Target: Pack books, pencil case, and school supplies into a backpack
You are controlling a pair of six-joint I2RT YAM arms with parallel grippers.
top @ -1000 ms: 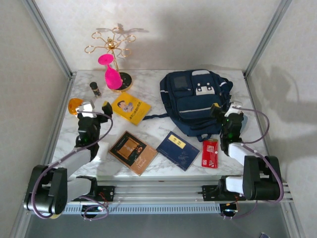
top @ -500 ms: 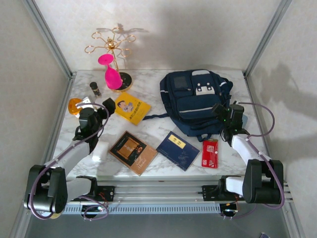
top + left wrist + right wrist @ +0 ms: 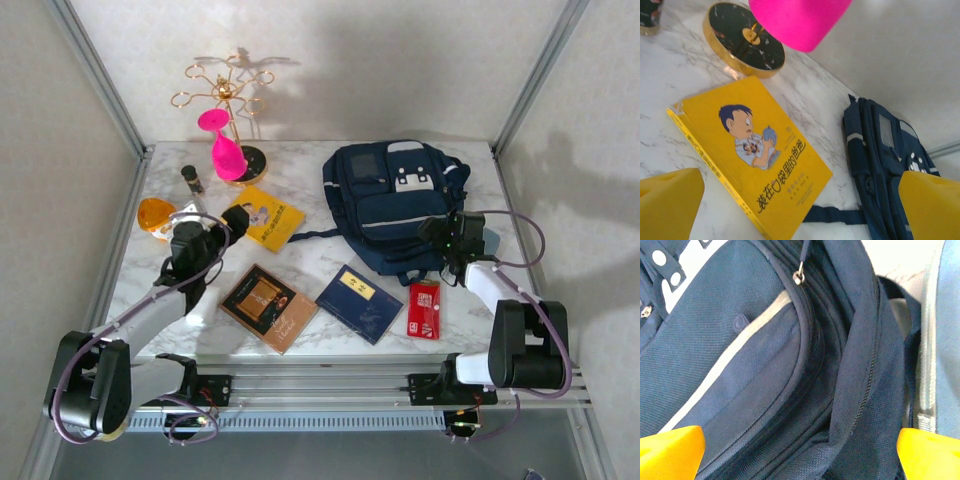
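Left gripper (image 3: 225, 225) spread wide, just short of the yellow book (image 3: 265, 217) at 10 o'clock on the table (image 3: 305, 170); right gripper (image 3: 447, 235) spread wide at the backpack (image 3: 390, 200), 2 o'clock. Brown-and-black book (image 3: 268, 305), navy book (image 3: 360, 302) and red packet (image 3: 424, 308) lie along 6 o'clock.

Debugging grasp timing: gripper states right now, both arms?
Left gripper: open, empty, facing the yellow book.
Right gripper: open, empty, close to the backpack.

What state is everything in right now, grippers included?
backpack, lying flat, visible zips look shut.
yellow book, closed, flat on table.
brown-and-black book, closed, flat on table.
navy book, closed, flat on table.
red packet, on table, unpacked.
pencil case, beside backpack, unpacked.
left gripper, jaws open, empty.
right gripper, jaws open, empty.
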